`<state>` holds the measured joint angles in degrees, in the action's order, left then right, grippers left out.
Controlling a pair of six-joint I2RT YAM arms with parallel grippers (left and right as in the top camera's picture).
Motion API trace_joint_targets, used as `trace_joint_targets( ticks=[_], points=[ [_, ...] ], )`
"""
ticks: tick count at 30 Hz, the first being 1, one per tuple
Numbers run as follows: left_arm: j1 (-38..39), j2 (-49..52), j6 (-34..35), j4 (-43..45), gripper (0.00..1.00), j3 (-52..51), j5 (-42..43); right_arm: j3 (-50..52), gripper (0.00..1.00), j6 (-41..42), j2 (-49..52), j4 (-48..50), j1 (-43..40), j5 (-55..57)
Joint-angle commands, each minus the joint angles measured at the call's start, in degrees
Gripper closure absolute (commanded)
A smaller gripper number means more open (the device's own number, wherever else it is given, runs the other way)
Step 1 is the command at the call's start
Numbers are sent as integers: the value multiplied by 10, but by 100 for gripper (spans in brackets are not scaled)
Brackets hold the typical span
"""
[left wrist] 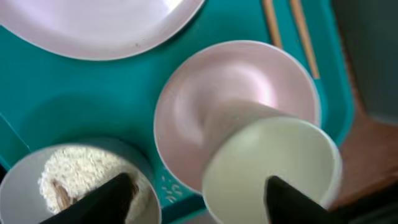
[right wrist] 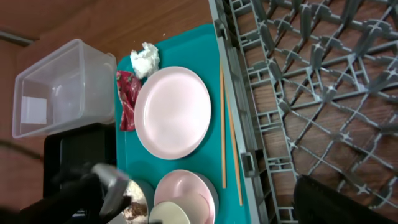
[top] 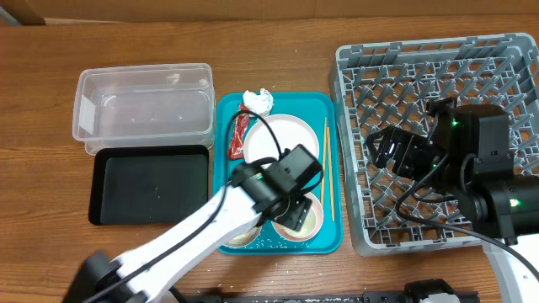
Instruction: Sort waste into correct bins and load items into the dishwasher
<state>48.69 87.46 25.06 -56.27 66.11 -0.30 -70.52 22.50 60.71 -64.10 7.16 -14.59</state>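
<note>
Between wide-open left jaws, small white cup [left wrist: 270,174], ungripped, standing in pinkish bowl [left wrist: 230,87]

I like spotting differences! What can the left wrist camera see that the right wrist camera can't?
Only the left wrist view gives a clear look at the white rice heaped in the white bowl. Only the right wrist view shows the clear tub, black tray, crumpled napkin and red wrapper. Both show the pale plate, pinkish bowl, small white cup, chopsticks and teal tray.
</note>
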Motion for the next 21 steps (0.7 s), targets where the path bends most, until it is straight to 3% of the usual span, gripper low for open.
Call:
trace_joint_targets(
  ticks=[1, 7, 15, 17, 19, 21],
  points=[
    [1, 58, 18, 25, 51, 8, -14, -18, 0, 5, -6, 1, -2, 6],
    [0, 81, 18, 56, 96, 9, 8, -18, 0, 5, -6, 1, -2, 6],
    [-40, 24, 22, -34, 96, 80, 23, -18, 0, 5, -6, -3, -2, 6],
    [-71, -4, 16, -60, 96, 103, 33, -18, 5, 5, -6, -3, -2, 6],
    [-113, -35, -1, -65, 96, 114, 67, -18, 14, 5, -6, -3, -2, 2],
    [-163, -62, -26, -49, 96, 115, 143, -18, 15, -1, -6, -3, -2, -19]
  ],
)
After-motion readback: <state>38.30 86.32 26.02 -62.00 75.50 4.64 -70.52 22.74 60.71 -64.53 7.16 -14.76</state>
